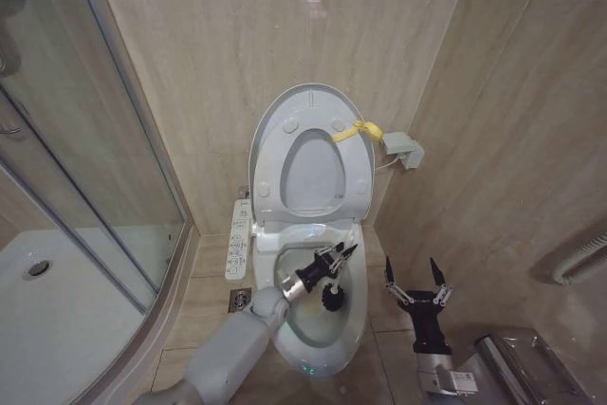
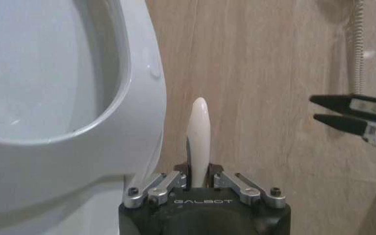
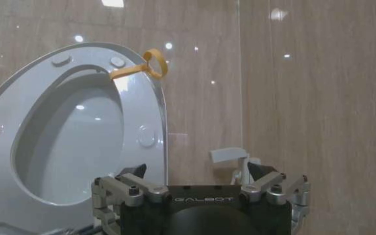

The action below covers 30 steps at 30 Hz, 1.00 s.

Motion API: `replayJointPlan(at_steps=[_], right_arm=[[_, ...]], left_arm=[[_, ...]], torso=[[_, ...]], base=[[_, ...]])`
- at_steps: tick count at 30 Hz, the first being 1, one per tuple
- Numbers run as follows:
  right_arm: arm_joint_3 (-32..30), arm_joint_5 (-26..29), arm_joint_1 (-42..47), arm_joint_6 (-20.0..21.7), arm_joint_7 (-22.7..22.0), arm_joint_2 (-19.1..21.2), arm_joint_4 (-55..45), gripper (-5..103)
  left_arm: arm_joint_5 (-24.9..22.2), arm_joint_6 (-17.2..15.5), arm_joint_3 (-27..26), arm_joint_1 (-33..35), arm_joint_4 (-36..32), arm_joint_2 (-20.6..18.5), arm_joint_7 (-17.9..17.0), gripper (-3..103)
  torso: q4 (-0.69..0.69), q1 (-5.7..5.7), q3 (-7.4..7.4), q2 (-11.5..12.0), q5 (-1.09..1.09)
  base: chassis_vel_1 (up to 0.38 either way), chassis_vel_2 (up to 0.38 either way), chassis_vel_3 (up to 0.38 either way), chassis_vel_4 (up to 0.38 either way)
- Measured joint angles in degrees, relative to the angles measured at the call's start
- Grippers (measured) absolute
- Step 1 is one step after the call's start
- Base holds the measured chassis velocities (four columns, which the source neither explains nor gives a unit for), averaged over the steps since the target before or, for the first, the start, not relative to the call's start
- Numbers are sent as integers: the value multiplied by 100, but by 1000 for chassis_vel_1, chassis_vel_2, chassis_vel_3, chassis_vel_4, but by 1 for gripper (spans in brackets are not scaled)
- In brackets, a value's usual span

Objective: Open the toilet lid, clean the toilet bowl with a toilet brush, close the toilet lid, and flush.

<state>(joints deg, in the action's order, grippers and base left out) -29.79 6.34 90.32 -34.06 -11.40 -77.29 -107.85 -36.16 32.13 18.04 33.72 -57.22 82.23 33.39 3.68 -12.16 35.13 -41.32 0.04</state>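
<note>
toilet lid [image 1: 308, 101] up vs wall. left gripper [image 1: 334, 255] pinches toilet brush [image 1: 331, 297], head seemingly inside toilet bowl [image 1: 353, 322]. right gripper [image 1: 415, 277] fingers spread, beside bowl's right rim.

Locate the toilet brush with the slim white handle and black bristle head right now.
In the head view the white-handled, black-bristled toilet brush is inside the white ceramic toilet bowl, held by the left gripper, below the raised glossy white toilet lid.
</note>
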Motion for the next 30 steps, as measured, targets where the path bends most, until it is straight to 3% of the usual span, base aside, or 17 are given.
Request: replayJointPlan(at_steps=[10, 19, 23, 25, 30], right_arm=[[-4, 3, 12, -39, 8, 0, 24, 100], [-13, 0, 100, -88, 23, 15, -43, 100], [-29, 1, 172, -126, 23, 43, -89, 100], [-35, 4, 189, -155, 21, 69, -89, 100], [-12, 2, 158, -175, 20, 58, -21, 100]], left_arm=[[229, 75, -60, 71, 612, 86, 149, 18], [274, 148, -21, 288, 170, -171, 186, 18], [453, 136, -33, 647, -580, -543, -119, 18], [581, 48, -87, 1031, -1075, -890, -483, 18], [765, -41, -533, 1566, -1489, -1282, -889, 18]], torso=[[-2, 1, -1, -1, 0], [1, 1, -1, -1, -1], [3, 1, -1, -1, -2], [-2, 1, -1, -1, -2], [-2, 2, -1, -2, -2]], base=[[0, 0, 0, 0], [0, 0, 0, 0], [0, 0, 0, 0], [0, 0, 0, 0], [0, 0, 0, 0]])
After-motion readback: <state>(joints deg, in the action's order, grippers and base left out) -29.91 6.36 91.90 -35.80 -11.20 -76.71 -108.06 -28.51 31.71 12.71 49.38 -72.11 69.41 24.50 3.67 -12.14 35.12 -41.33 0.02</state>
